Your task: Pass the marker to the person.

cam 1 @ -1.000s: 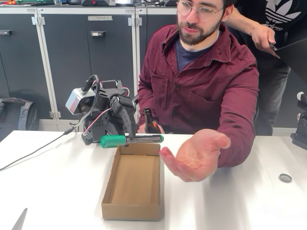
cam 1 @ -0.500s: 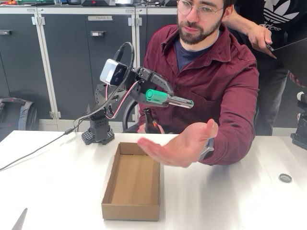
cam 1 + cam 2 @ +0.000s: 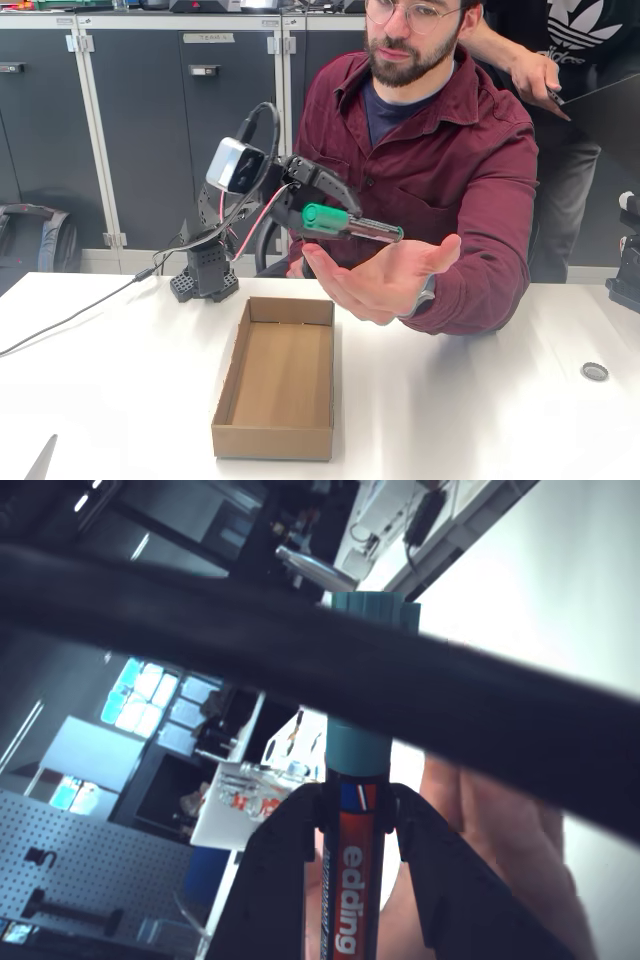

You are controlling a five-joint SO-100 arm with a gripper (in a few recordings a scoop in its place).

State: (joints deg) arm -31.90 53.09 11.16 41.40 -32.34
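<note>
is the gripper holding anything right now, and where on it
Yes: the gripper is shut on the marker, clamping its labelled barrel just behind the green cap; the other end sticks out past the fingers, above the person's open hand.

Fixed view: green permanent marker (image 3: 350, 224) lies roughly level in black two-finger gripper (image 3: 330, 214), raised above white table (image 3: 480, 400). Seated person in maroon shirt (image 3: 440, 170) behind table; open palm (image 3: 385, 280) just under marker's right end. Open brown cardboard tray (image 3: 278, 378) on table, below and left of palm. Arm base (image 3: 205, 275) behind tray, to left. Wrist view: marker (image 3: 352, 880) between fingers, palm (image 3: 490, 820) behind it.
</note>
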